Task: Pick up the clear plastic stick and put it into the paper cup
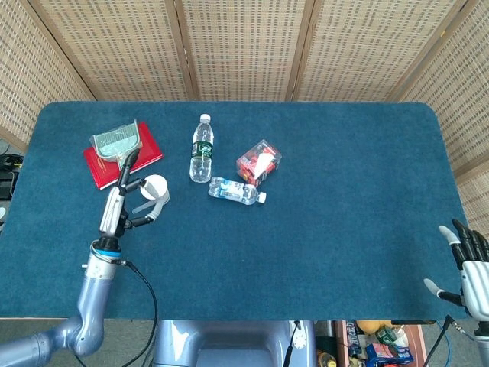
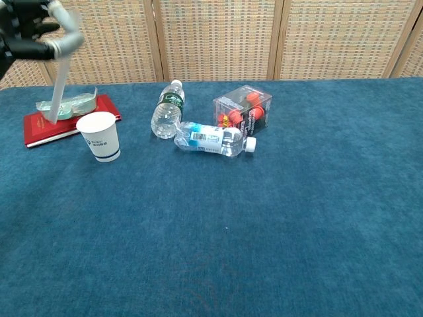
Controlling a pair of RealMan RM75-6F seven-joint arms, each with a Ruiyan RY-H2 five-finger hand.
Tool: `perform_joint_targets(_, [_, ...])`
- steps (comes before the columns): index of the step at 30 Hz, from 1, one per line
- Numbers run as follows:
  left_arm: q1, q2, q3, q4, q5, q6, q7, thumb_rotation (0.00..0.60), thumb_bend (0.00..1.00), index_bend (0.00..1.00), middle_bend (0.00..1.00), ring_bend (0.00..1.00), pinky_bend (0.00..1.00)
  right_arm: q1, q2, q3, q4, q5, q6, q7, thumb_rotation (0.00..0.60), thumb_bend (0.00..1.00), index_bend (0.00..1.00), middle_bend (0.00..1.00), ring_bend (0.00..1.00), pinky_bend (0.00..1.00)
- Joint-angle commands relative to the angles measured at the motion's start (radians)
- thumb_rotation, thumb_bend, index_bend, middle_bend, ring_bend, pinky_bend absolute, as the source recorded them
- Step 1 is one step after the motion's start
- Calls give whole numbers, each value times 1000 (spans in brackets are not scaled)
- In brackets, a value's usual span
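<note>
The clear plastic stick [image 2: 59, 82] hangs almost upright in my left hand [image 2: 36, 30], which grips its top end high at the far left of the chest view. Its lower end is in front of and to the left of the white paper cup [image 2: 99, 135], which stands upright on the blue table. In the head view my left hand [image 1: 122, 195] is raised just left of the cup [image 1: 155, 188], and the stick [image 1: 150, 207] shows only as a pale blur there. My right hand [image 1: 466, 264] stays at the table's near right corner, fingers spread, holding nothing.
A red book [image 1: 99, 164] with a clear dustpan [image 1: 116, 141] on it lies behind the cup. Right of the cup lie a large water bottle [image 1: 201, 149], a small bottle [image 1: 235, 191] and a clear box [image 1: 258, 162] with red contents. The blue table [image 1: 344, 214] has open space at the right.
</note>
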Motion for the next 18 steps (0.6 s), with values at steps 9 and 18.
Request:
perform_joint_targets(9, [-144, -91, -115, 367, -38, -133, -486, 600, 367, 615, 0, 0, 0, 12, -7, 10, 9, 36, -31, -10, 600, 0, 0, 0, 0, 0])
perform_joint_targets(18, [-178, -162, -111, 506, -68, -167, -577, 600, 366, 617, 0, 0, 0, 18, -10, 17, 16, 56, -49, -6, 600, 0, 0, 0, 0, 0])
